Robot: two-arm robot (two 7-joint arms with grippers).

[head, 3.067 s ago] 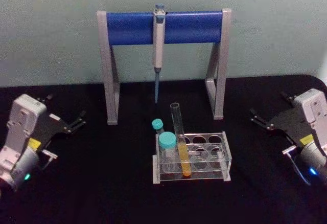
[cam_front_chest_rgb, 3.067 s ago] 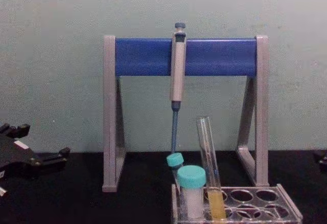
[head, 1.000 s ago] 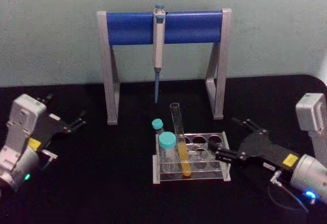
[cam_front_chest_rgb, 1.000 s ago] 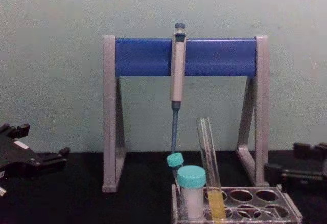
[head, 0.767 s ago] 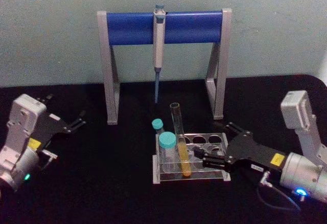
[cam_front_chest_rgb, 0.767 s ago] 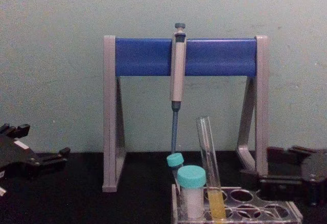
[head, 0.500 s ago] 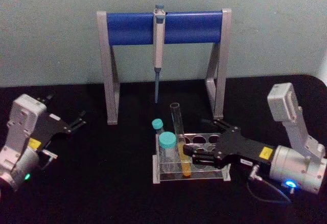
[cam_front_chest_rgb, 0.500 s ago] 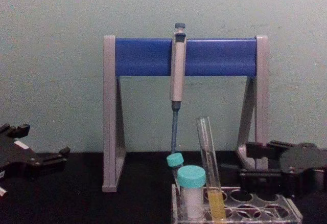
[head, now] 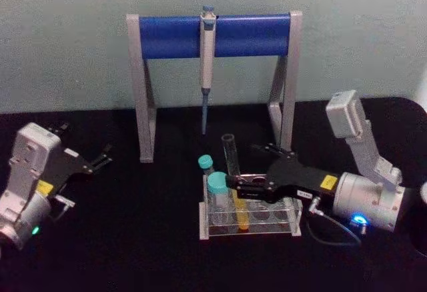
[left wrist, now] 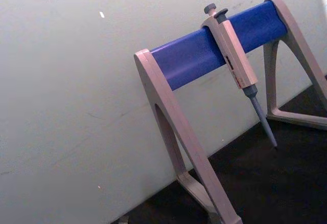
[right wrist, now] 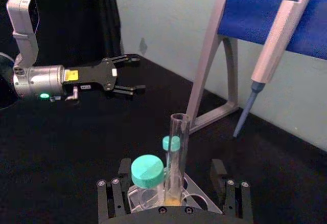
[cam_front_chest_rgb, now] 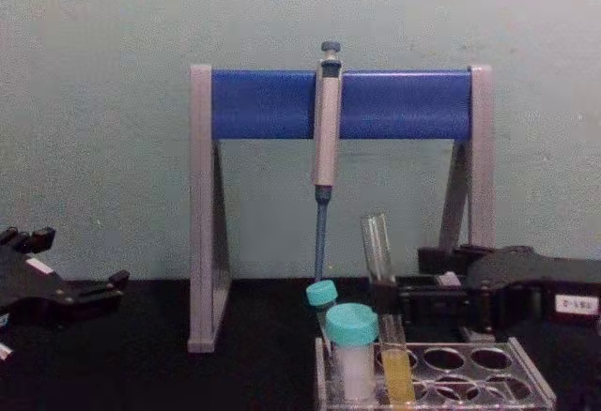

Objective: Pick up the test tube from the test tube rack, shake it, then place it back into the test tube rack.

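The right gripper (head: 240, 169) is reaching in from the right side of the head view toward centre frame, and it is straddling the test tube (head: 231, 153) just above the test tube rack (head: 248, 233). Its fingers (right wrist: 113, 203) are standing wide apart. In the right wrist view the glass is rising midway between them with a clear gap on each side, so nothing is pressing on the tube and the gripper is holding nothing. In the chest view one dark finger is crossing in front of the tube at about mid-height, at lower right of centre. The tube is sitting in a front-row hole of the rack and leaning slightly, with its open mouth up and yellow-orange liquid (cam_front_chest_rgb: 397, 374) filling its lower part. Two teal-capped tubes (head: 218, 184) are standing just to the left of it in the same rack. Behind them, at upper centre, a grey pipette (head: 207, 59) is hanging from the blue bar of its stand (head: 173, 35). The left gripper (head: 105, 157) is lying idle on the black table (head: 133, 252) at the left edge, well apart from the rack, with its prongs spread and nothing between them.
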